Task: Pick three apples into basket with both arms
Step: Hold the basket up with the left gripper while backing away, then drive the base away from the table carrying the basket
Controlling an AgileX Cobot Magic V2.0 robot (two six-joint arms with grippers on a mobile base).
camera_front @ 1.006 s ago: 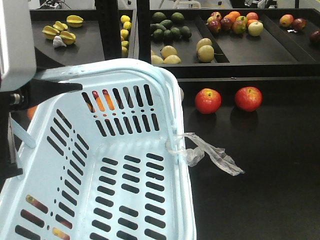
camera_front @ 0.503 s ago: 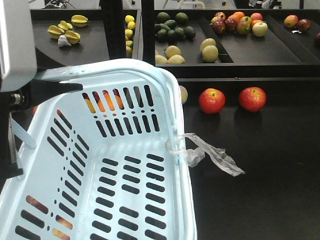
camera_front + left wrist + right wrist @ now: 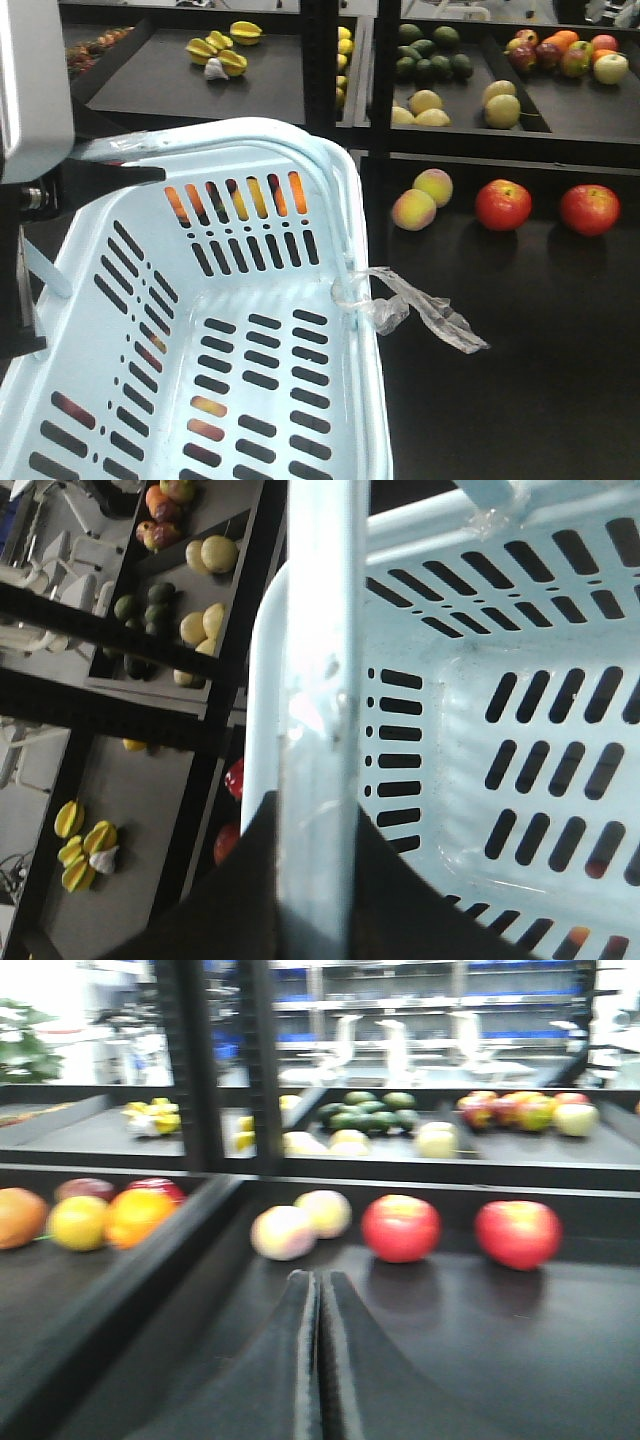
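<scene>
My left gripper is clenched on the hoop handle of the basket. My right gripper sits low and level over the black counter, fingers pressed together and empty. It points toward two red apples lying right of the basket.

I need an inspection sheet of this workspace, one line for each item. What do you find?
Surface: black counter, holds loose fruit.
Job's things: basket empty, held up; two apples on counter, apart; third not seen.
Clutter: two pale fruits left of apples; plastic strip tied to basket.
Claws: left claw shut on basket; right claw shut, empty.
Cables: nothing seen.
Surroundings: black trays with starfruit, avocados, other fruit.
</scene>
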